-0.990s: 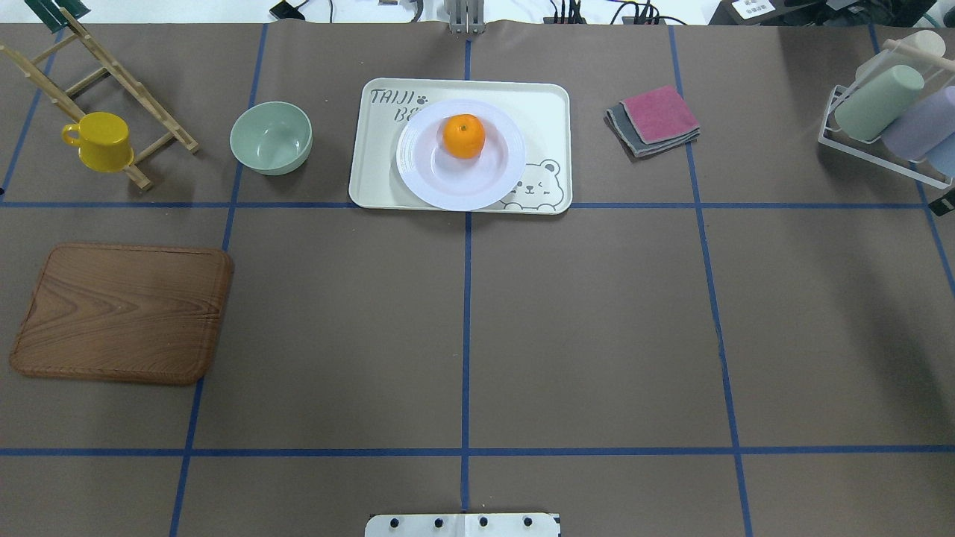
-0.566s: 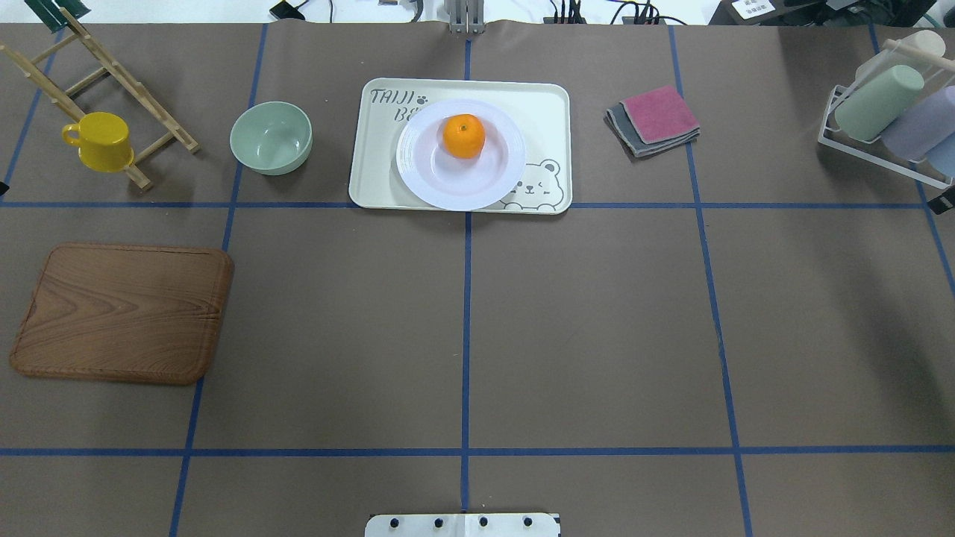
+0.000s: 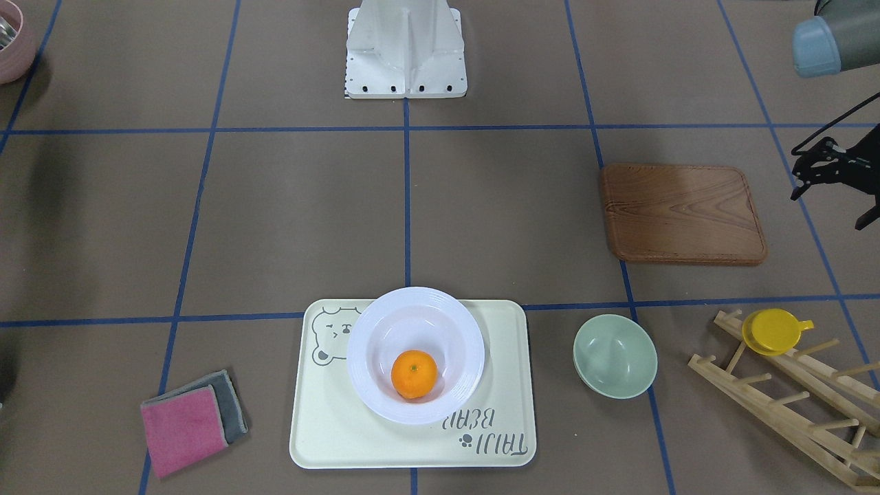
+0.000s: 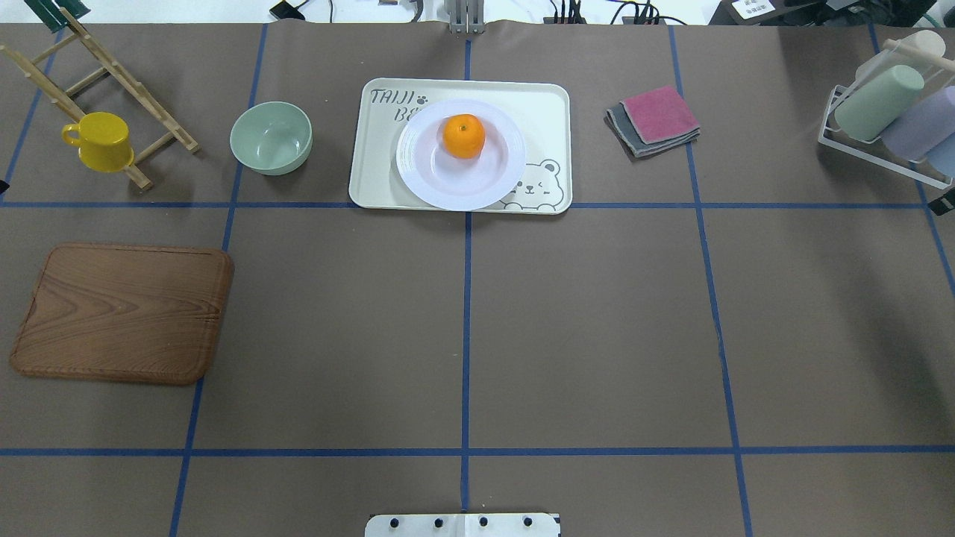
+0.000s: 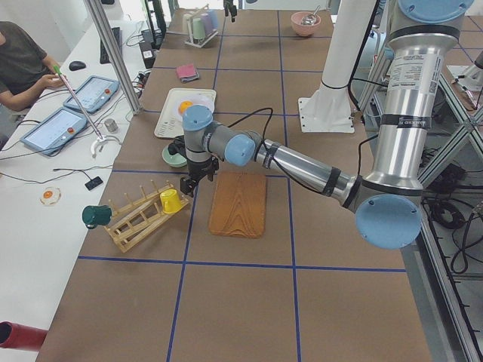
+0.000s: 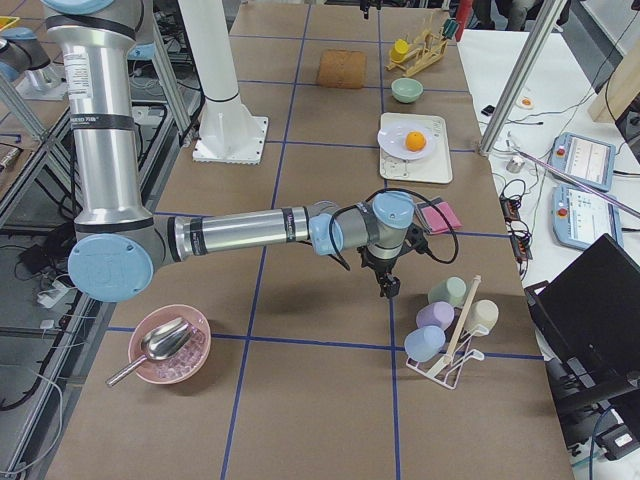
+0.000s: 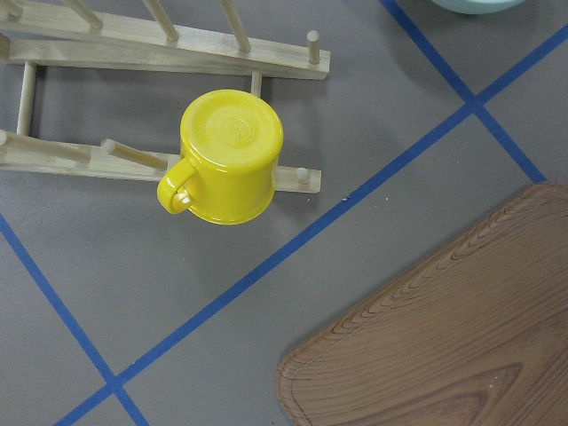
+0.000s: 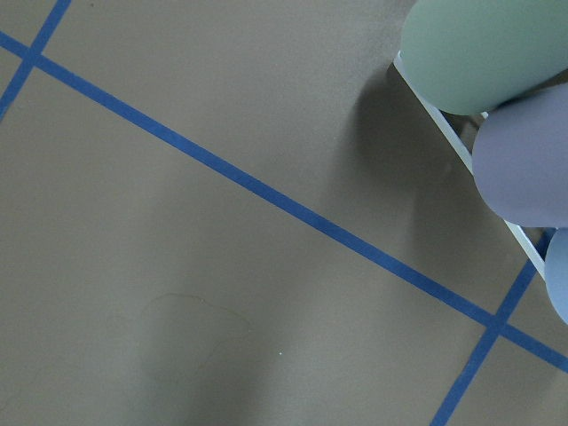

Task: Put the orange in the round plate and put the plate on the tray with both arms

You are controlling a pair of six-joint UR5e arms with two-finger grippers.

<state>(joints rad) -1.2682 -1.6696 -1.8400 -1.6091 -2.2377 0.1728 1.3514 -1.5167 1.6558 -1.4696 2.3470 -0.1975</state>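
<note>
Left gripper [image 3: 830,206] hangs out wide over the yellow cup [image 7: 229,160] and the wooden board [image 3: 680,213], jaws apart and empty; right gripper [image 6: 388,283] sits far off by the cup rack [image 6: 447,335], and I can't tell if it's spread or closed. Now the score: the tray [image 4: 548,112] carries the round plate [image 4: 448,190], the orange [image 4: 463,136] rests in the plate, so both placements look done, nothing left. Against the overhead a second ago, tray, plate and orange haven't budged

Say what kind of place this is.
Probably a robotics lab: a silver-grey left arm and right arm reach over a brown table gridded with blue tape, with a person beside grey control tablets.
</note>
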